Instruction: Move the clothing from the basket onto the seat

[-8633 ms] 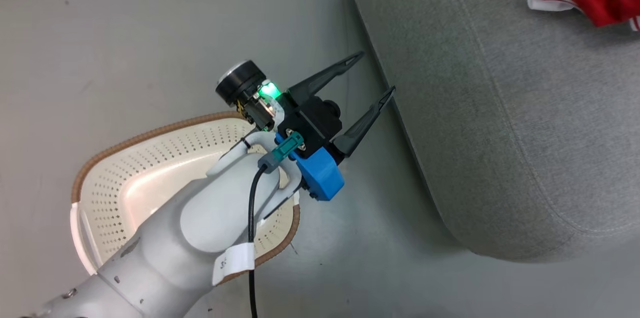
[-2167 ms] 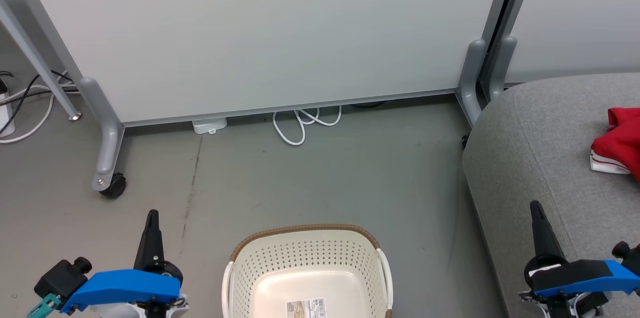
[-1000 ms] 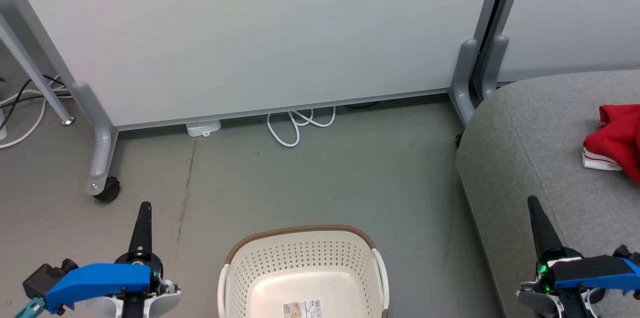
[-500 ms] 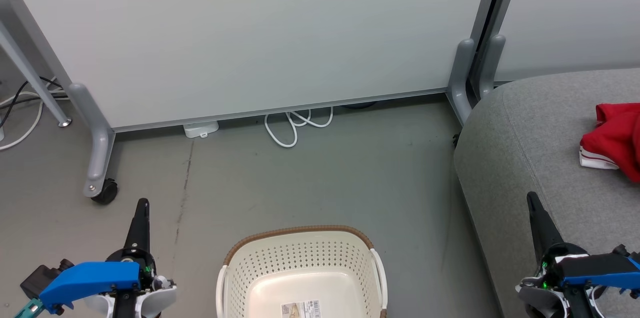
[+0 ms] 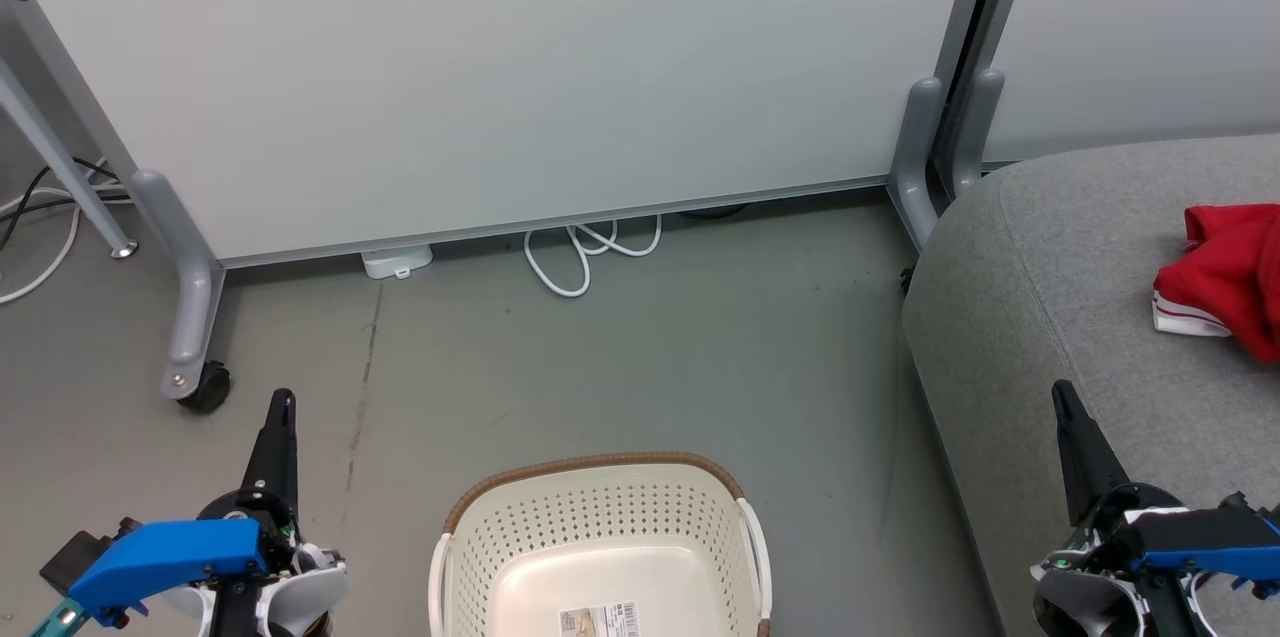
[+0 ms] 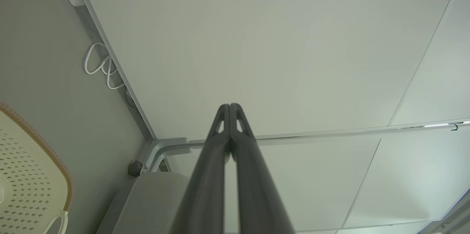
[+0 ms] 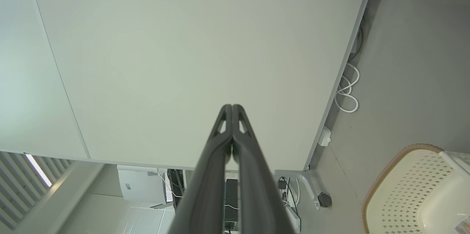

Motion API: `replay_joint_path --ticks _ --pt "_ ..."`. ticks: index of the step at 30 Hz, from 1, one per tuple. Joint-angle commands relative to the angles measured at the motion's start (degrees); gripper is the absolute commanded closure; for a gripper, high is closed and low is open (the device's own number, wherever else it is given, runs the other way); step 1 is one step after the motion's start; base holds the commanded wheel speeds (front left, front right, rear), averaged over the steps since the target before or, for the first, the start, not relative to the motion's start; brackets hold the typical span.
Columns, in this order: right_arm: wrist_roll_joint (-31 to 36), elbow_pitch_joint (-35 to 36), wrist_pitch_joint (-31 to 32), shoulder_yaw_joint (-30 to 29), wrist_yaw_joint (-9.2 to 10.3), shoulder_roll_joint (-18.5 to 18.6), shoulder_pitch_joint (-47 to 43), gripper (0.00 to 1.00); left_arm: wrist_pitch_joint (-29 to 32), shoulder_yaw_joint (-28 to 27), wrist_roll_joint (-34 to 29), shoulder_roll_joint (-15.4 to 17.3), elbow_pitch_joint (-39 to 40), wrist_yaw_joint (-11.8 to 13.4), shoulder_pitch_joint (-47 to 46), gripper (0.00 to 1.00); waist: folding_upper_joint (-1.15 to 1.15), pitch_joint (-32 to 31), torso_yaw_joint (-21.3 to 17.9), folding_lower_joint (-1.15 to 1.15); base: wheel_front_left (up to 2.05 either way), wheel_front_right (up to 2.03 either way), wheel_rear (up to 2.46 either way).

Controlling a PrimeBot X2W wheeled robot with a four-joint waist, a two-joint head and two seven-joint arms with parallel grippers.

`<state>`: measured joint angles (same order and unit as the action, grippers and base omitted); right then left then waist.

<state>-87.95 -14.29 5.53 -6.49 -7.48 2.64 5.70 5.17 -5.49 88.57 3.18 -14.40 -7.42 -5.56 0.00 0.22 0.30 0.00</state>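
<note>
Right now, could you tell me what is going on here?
Nothing is being handled. The red fabric clothing with white trim lies on the large light grey upholstered seat. The cream perforated plastic basket with a brown rim stands on the floor, no clothing in the part in view. The left gripper and right gripper are both shut and hold nothing, either side of the basket.
</note>
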Motion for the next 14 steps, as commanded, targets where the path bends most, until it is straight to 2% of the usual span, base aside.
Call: replay_joint_path --ticks 1,5,14 --pt "-1.5 0.3 0.4 -0.1 -0.02 0.4 0.8 1.0 0.4 -0.5 1.3 0.1 0.4 -0.1 -0.8 1.0 0.0 0.0 -0.1 0.0 0.0 0.0 0.0" --pt "-4.3 0.3 1.1 -0.1 -0.02 0.4 0.9 1.0 1.2 -0.8 4.0 0.0 0.5 -0.1 -1.0 1.0 0.0 0.0 -0.3 0.0 0.0 0.0 0.0" --pt "-4.5 0.3 1.2 -0.1 -0.02 0.4 0.9 1.0 1.2 -0.8 4.1 0.0 0.5 -0.1 -0.9 1.0 0.0 0.0 -0.3 0.0 0.0 0.0 0.0"
